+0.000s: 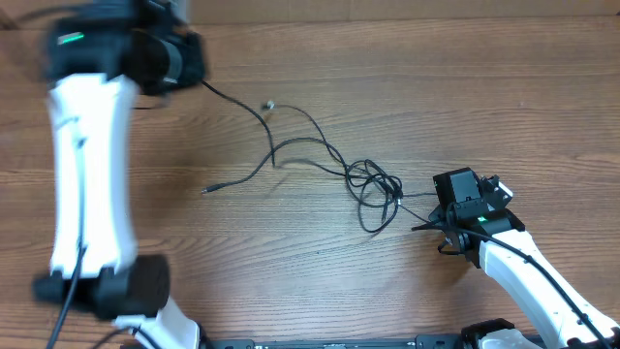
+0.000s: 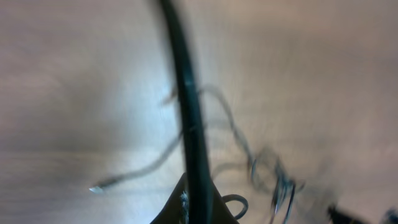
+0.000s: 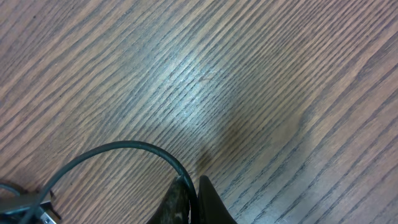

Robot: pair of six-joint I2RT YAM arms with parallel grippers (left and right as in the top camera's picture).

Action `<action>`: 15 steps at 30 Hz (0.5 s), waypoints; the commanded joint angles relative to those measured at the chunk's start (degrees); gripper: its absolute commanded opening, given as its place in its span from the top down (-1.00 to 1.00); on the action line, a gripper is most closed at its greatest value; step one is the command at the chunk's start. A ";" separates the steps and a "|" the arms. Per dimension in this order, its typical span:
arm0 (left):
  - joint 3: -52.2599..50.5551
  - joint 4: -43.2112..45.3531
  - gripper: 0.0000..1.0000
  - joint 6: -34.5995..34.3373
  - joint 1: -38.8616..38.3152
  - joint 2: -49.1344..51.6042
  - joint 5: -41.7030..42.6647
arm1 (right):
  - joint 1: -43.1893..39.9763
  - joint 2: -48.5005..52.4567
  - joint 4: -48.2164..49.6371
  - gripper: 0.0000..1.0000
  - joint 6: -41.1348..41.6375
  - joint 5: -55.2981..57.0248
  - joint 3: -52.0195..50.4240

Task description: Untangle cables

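Thin black cables lie across the wooden table, tangled in a knot at center right. One strand runs up left to my left gripper, which is shut on it; in the blurred left wrist view that cable rises from between the jaws. A silver-tipped plug and another plug end lie loose. My right gripper is shut on a cable that arcs left from its fingertips toward the knot.
The wooden table spreads all round. The left arm's white link stretches along the left side. The right arm comes in from the lower right corner.
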 commanded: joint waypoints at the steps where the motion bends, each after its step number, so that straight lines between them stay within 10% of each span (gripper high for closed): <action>1: 5.03 -0.46 0.92 0.57 6.10 -5.29 -0.22 | -0.39 -0.13 0.28 0.93 0.46 0.63 -0.24; 15: 5.77 -1.77 0.91 -10.29 36.00 -9.66 -3.41 | -0.39 -0.13 0.24 0.93 0.44 0.66 -0.26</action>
